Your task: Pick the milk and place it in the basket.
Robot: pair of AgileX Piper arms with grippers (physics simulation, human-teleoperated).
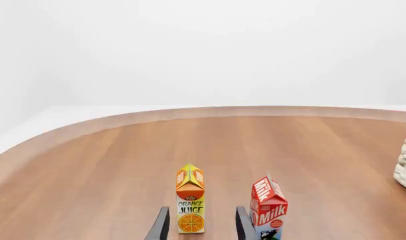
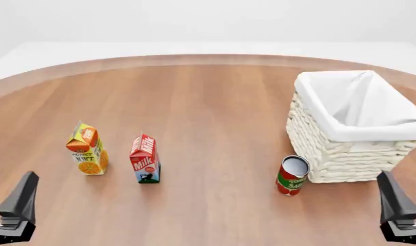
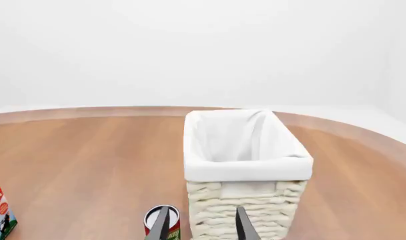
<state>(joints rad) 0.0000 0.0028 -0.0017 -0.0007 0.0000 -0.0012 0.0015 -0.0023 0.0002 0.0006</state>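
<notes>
The milk (image 2: 145, 159) stands upright on the table (image 2: 208, 102), untouched, so nothing of the task is done yet. Taking the milk as my landmark: the orange juice carton (image 2: 88, 149) stands near it on the left arm's side, apart from it, and the basket (image 2: 351, 128) sits well apart on the right arm's side, open top up with its white lining showing. A red can (image 2: 292, 175) stands just beside the basket's near corner, between the milk and the basket.

My left fingers (image 1: 164, 225) are spread wide with nothing between them; in the left wrist view the juice carton sits in line with the gap and the milk lies just outside one finger. I judge they must shift toward the milk before closing, or they will take the wrong carton.

My right fingers (image 3: 243, 224) are also parted and hold nothing, aimed at the basket's wall with the can beside it. The left arm looks better placed for the pick, being nearer the milk.
</notes>
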